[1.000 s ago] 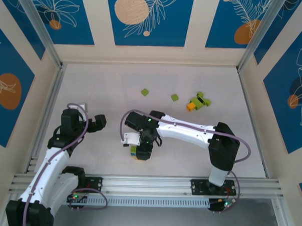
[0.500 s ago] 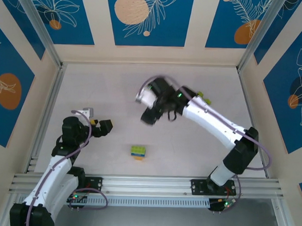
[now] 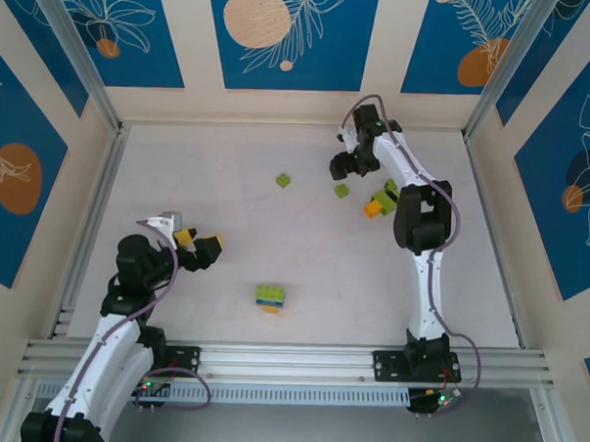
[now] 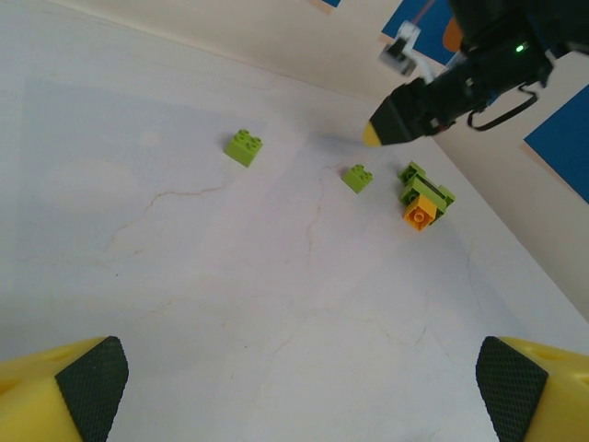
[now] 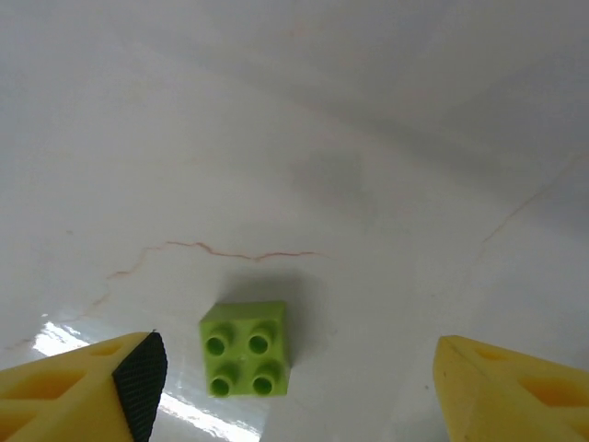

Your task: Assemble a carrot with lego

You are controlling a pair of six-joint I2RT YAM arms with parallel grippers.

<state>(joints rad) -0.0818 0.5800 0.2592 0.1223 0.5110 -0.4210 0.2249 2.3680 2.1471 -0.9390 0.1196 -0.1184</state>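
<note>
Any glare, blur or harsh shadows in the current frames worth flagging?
Right wrist view: glare streaks the table beside the sharp lime brick, with a soft shadow beyond it. Left wrist view: even light, the orange-and-green clump crisp. Top view: flat even light, no motion blur.

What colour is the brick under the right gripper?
Lime green brick; clearest in right wrist view.

Stack (image 3: 268,297): lime top, blue mid, orange btm. Beyond it lime brick (image 3: 283,180), 2nd lime brick (image 3: 342,191); clump (image 3: 382,201) lime w/ orange. Table (image 3: 227,208) white, faint reddish veins. Wall panels (image 3: 284,35) blue, orange discs, white leaf outlines.
</note>
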